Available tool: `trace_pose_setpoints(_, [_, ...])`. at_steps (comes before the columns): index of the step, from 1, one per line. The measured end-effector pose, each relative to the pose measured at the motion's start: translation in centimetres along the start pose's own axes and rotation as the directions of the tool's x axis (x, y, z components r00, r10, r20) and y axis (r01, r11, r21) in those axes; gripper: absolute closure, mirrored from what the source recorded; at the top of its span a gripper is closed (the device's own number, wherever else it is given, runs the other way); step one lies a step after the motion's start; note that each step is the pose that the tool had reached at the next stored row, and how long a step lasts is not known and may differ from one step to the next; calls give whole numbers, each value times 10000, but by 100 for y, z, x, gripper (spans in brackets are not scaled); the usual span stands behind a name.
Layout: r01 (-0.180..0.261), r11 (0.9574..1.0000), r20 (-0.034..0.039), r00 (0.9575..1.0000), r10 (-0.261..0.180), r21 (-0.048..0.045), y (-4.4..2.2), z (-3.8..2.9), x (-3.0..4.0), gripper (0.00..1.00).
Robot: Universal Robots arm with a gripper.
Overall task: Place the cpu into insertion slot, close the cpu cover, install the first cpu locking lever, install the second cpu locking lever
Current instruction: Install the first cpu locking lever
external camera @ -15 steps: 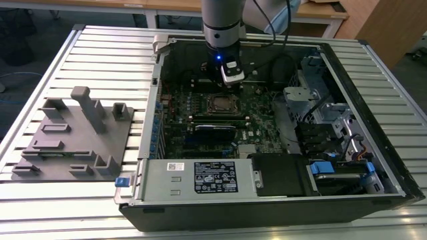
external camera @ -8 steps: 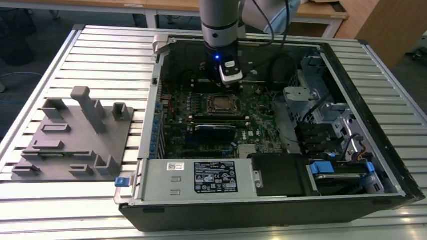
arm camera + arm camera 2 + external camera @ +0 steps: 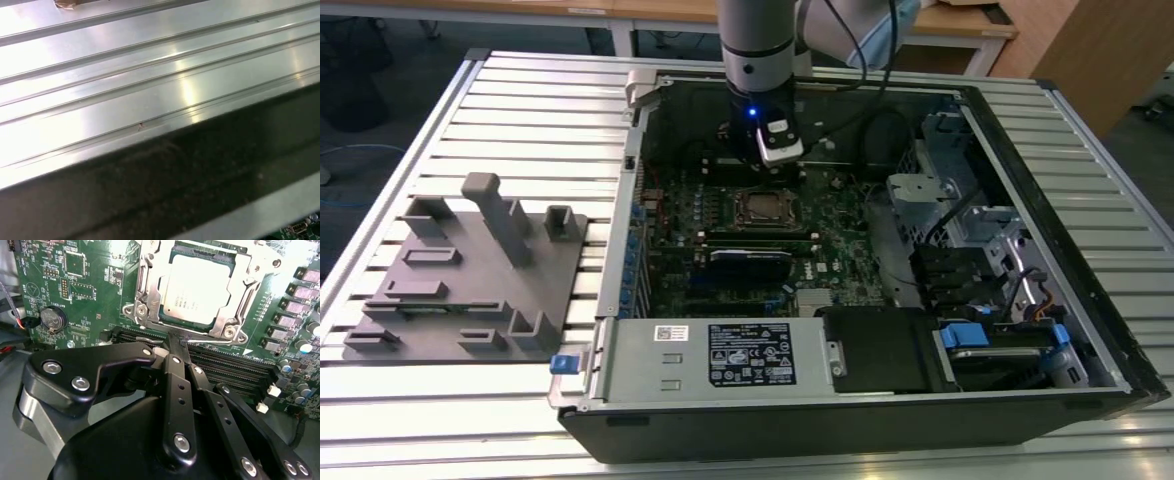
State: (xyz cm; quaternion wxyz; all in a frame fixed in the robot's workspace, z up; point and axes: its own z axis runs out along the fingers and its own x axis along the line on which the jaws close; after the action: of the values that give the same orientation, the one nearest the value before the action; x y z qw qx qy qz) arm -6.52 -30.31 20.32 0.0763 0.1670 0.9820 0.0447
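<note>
The cpu (image 3: pixel 197 287) lies flat in the insertion slot (image 3: pixel 210 246), its dull metal top showing through the window of the cpu cover (image 3: pixel 227 315), which is folded down over it. In the exterior view the cpu (image 3: pixel 758 207) sits mid-board inside the open computer case. My gripper (image 3: pixel 778 158) hangs just behind it there. In the second wrist view my gripper (image 3: pixel 177 338) is shut, the black fingers (image 3: pixel 172 375) pressed together, their tips at the socket's edge beside a thin silvery locking lever (image 3: pixel 215 343). Whether the tips touch the lever I cannot tell.
Long black memory slots (image 3: pixel 235 372) run beside the socket, and a coin battery (image 3: pixel 52 319) sits on the green board. The case wall (image 3: pixel 175 175) rises over the slatted metal table (image 3: pixel 150 75). A grey fixture block (image 3: pixel 467 270) stands at the exterior view's left; a power supply (image 3: pixel 720 355) fills the case's front.
</note>
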Motion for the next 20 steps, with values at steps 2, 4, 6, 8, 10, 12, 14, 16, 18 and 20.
trace_pose_setpoints(2, [-5,10000,0,10000,5,0,1,1,0,90])
trace_pose_setpoints(4, [-11,10000,2,10000,11,1,13,2,3,90])
trace_pose_setpoints(6, [-15,10000,3,10000,15,6,27,3,8,90])
trace_pose_setpoints(8, [-22,10000,5,10000,22,10,37,4,12,90])
trace_pose_setpoints(10, [-45,10000,10,10000,45,17,38,4,11,90])
trace_pose_setpoints(12, [-96,9999,23,10000,96,42,41,6,7,90])
trace_pose_setpoints(14, [-166,9998,41,9999,166,73,42,9,2,90])
trace_pose_setpoints(16, [-237,9997,58,9997,237,98,42,11,0,90])
trace_pose_setpoints(18, [-289,9995,68,9996,288,118,42,12,0,90])
trace_pose_setpoints(20, [-348,9993,80,9994,347,135,42,18,1,90])
